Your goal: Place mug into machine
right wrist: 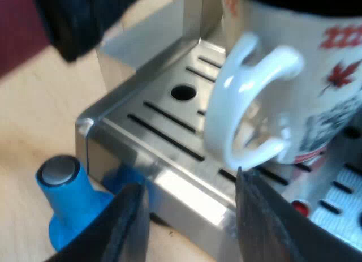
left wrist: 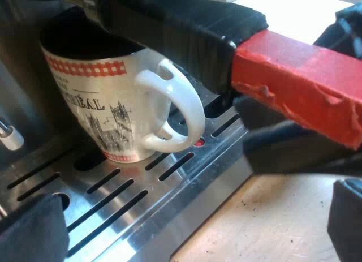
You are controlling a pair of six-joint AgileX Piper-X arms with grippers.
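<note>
While the fingers of my right gripper (right wrist: 192, 225) stand apart, empty, the mug (right wrist: 294, 103) sits beyond them on the machine's tray (right wrist: 121, 129), handle toward them, a blue tamper (right wrist: 68, 200) outside one finger. My left gripper (left wrist: 189, 222) is spread too; the mug's inside is too dark to judge.

Right end effector (right wrist: 189, 184), jaws apart

White ceramic mug with red checked band (left wrist: 96, 86): far rim hidden behind black holder handle with red end (left wrist: 226, 47), whose red end is cropped at the frame edge. Mug lettering only partly legible. In the right wrist view, mug top cropped and its print blurred; blue plastic tamper (right wrist: 65, 197) base partly behind right gripper (right wrist: 189, 183).
</note>
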